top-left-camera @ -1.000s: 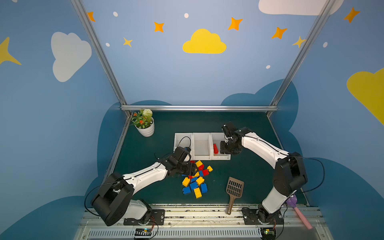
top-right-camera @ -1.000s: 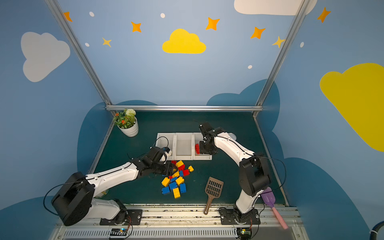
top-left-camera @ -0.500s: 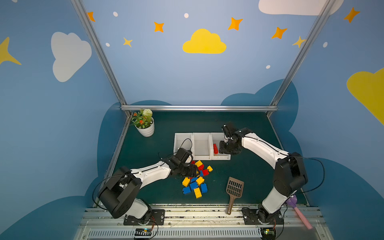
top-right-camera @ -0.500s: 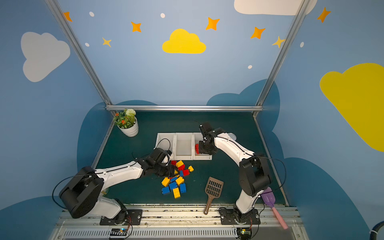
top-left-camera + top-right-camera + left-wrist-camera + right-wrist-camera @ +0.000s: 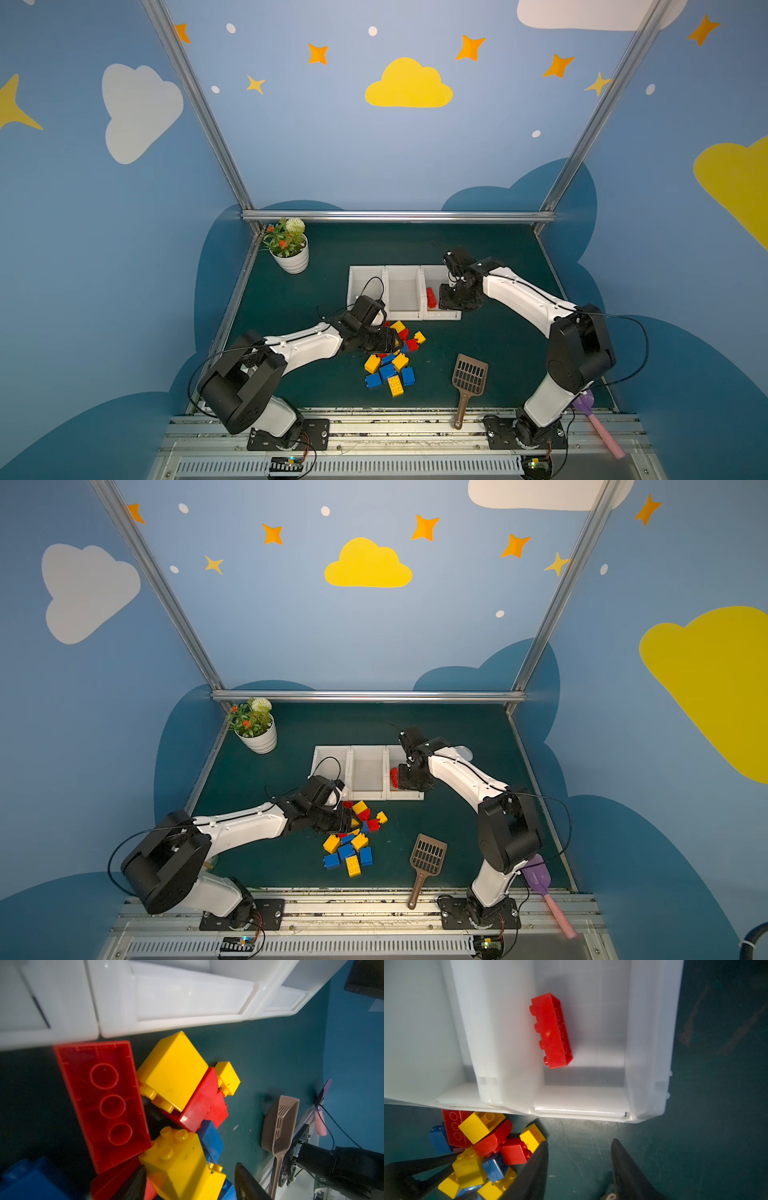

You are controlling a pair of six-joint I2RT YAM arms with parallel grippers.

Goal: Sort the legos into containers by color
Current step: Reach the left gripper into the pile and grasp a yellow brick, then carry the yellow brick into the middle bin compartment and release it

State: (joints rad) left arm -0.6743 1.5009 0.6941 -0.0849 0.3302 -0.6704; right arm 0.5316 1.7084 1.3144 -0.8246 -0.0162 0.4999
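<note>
A pile of red, yellow and blue legos [image 5: 392,359] [image 5: 353,841] lies on the green mat in front of three white containers [image 5: 404,318] [image 5: 368,796]. My left gripper [image 5: 394,338] [image 5: 190,1166] is low in the pile and open, with a yellow lego [image 5: 180,1159] between its fingers; one finger stands apart from it. An upturned long red lego [image 5: 104,1101] lies beside it. A red lego [image 5: 431,297] [image 5: 551,1030] lies in the right-hand container. My right gripper [image 5: 448,298] [image 5: 579,1141] hangs open and empty over that container's front edge.
A potted plant [image 5: 291,249] stands at the back left. A brown slotted scoop [image 5: 468,380] lies on the mat to the right of the pile. A purple and pink scoop [image 5: 594,415] lies beside the right arm's base. The left and middle containers show no legos.
My left gripper has moved slightly to the right at the pile. The right gripper has stayed over the right container.
</note>
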